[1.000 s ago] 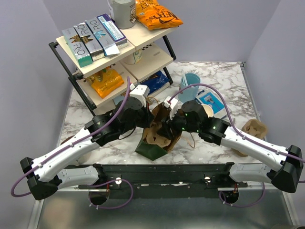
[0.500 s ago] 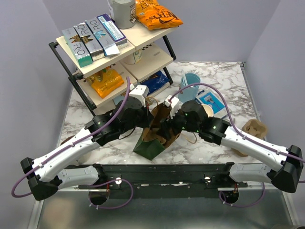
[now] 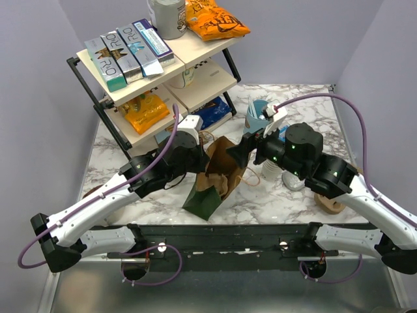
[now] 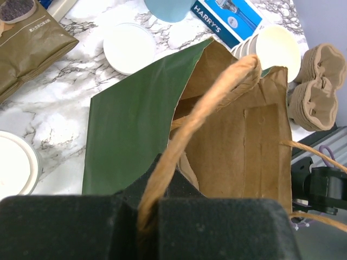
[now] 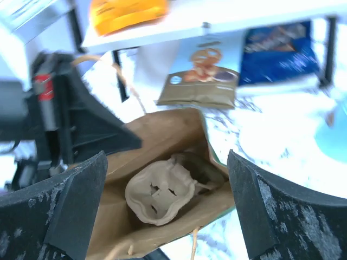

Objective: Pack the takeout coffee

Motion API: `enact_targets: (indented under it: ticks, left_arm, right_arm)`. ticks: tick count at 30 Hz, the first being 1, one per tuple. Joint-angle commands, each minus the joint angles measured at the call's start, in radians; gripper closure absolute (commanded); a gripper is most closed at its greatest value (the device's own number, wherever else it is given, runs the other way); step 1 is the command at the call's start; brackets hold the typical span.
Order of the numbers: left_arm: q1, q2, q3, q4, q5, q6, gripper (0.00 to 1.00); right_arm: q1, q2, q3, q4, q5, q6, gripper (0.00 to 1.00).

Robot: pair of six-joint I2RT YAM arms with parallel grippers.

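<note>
Pinching the bag handle (image 4: 217,92) with your left gripper (image 4: 143,216), you are hanging the right gripper (image 5: 165,173) wide open. Left of the bag (image 4: 135,124), the takeout coffee (image 4: 13,162) is looking light and crushable; clasp its side gently.

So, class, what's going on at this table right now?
A robot is packing a paper bag. Its left pincer is shut on the bag's paper handle, holding the mouth up and open. The right pincer hovers open just above that mouth. Inside lies a moulded pulp cup carrier; nothing else shows in there.
</note>
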Motion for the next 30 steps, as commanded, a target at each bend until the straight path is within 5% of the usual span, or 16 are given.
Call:
enact_targets:
  ticks: [1, 7, 15, 18, 19, 22, 30]
  left_arm:
    - [0.002, -0.024, 0.006, 0.019, -0.052, -0.013, 1.00]
    - [0.002, -0.018, 0.016, 0.035, -0.077, 0.033, 1.00]
    - [0.001, 0.005, 0.019, 0.075, -0.089, 0.021, 1.00]
    - [-0.001, -0.006, 0.015, 0.087, -0.092, 0.024, 1.00]
    - [-0.001, -0.009, 0.012, 0.090, -0.106, 0.024, 1.00]
    - [-0.002, -0.016, -0.003, 0.108, -0.098, 0.047, 1.00]
    - [-0.008, -0.110, -0.094, 0.179, 0.119, 0.185, 1.00]
  right_arm:
    - [0.005, 0.010, 0.060, -0.237, 0.203, 0.187, 0.00]
    - [0.004, 0.058, 0.077, -0.476, 0.280, 0.333, 0.00]
    - [0.002, 0.124, 0.023, -0.401, 0.229, 0.452, 0.08]
    - [0.004, 0.150, 0.032, -0.392, 0.191, 0.466, 0.27]
    - [0.004, 0.163, 0.032, -0.394, 0.179, 0.459, 0.44]
    - [0.002, 0.162, 0.031, -0.392, 0.162, 0.425, 0.67]
    - [0.004, 0.110, 0.033, -0.377, 0.160, 0.288, 0.86]
